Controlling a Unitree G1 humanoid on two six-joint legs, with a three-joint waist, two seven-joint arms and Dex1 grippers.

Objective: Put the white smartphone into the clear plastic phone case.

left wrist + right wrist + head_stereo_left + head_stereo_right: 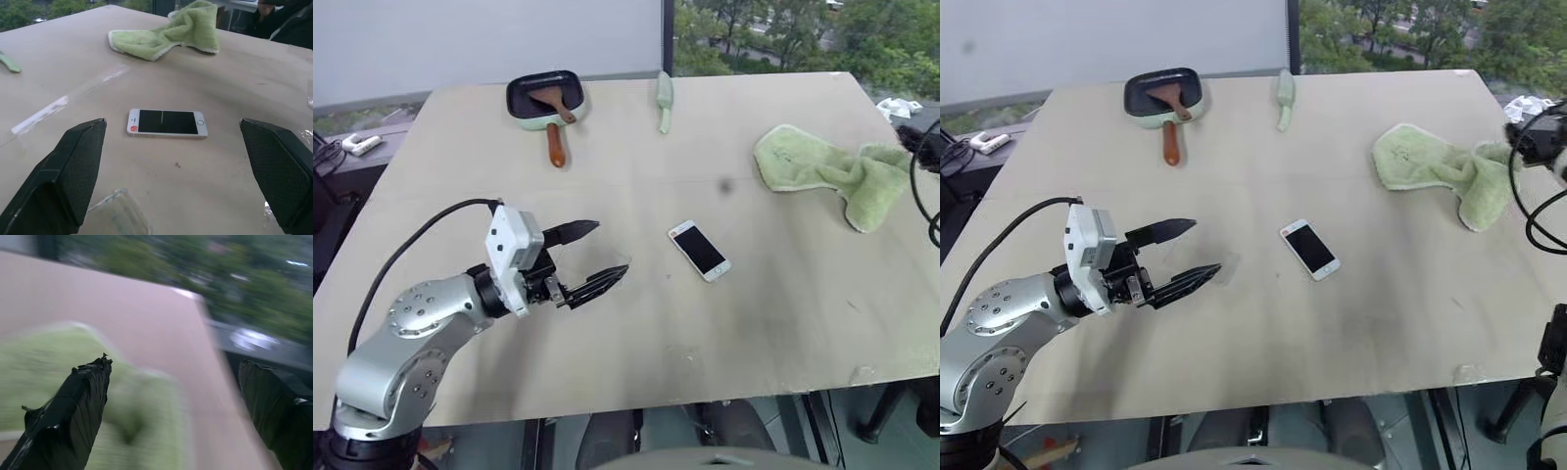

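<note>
Plainly the phone is not yet in its case: the white smartphone lies screen-up near the middle of the table, untouched, and the clear plastic phone case lies on the table just under the left gripper, well apart from the phone. That gripper hovers released, fingers wide, holding nothing. The right gripper is also spread wide and empty, over the green towel at the table's right side. The step in hand seems to be the approach before any grasp. Next, one gripper must take the phone by its long edges while the case is steadied. Counted: one phone, one case, one towel, one pan with a wooden spatula.
</note>
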